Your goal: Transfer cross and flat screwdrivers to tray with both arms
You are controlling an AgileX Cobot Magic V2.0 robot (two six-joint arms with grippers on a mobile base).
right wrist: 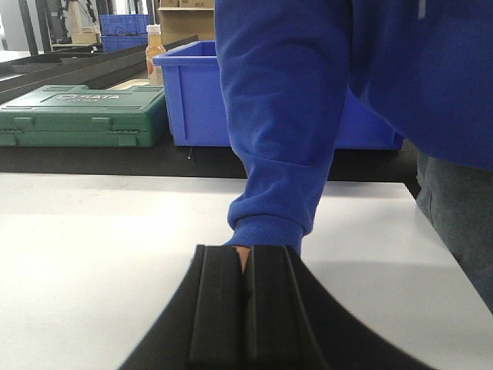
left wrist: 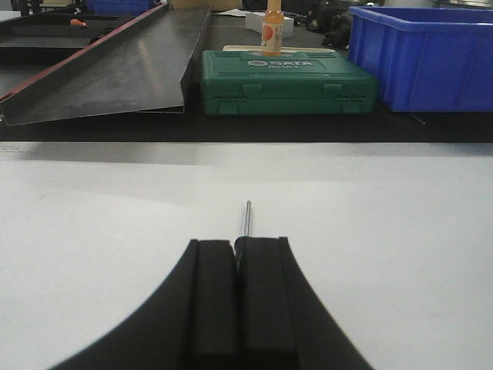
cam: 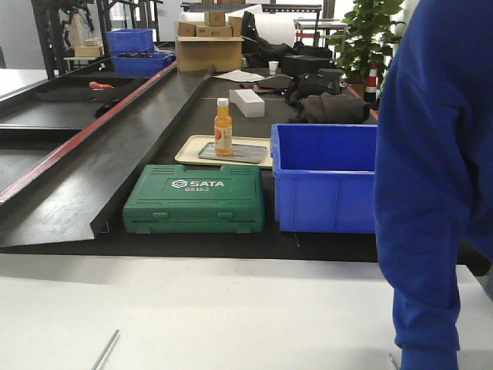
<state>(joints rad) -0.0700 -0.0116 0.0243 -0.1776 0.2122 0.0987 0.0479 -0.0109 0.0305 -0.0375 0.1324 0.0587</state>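
Left gripper (left wrist: 239, 245): its two flat black pads are shut against each other, with nothing held between them.
Left arm pose: it is sitting low over the white table (left wrist: 385, 231), pads pointing level toward the far edge.
Screwdriver: one is showing clearly, with its thin round steel shaft sticking straight out ahead of the pads, lying on the tabletop.
Right gripper (right wrist: 245, 253): its two matching black pads are meeting with only a hairline seam, and nothing is showing between them.
Right arm pose: it is also staying low and level over the table, facing a person's blue sleeve (right wrist: 277, 154) whose cuff is resting on the table just beyond the pads.
Metal tray (cam: 248, 153): one shallow silver-grey rectangle is lying inside a cream plastic tray (cam: 189, 150) on the black bench, well apart from both grippers.
Bottle (cam: 223, 127): one orange-filled bottle with a white cap is standing upright on the metal tray.
Green case (cam: 194, 199): one ribbed plastic SATA tool case is lying flat in front of the trays.
Blue bin (cam: 323, 185): one deep plastic bin is standing just beside the case.
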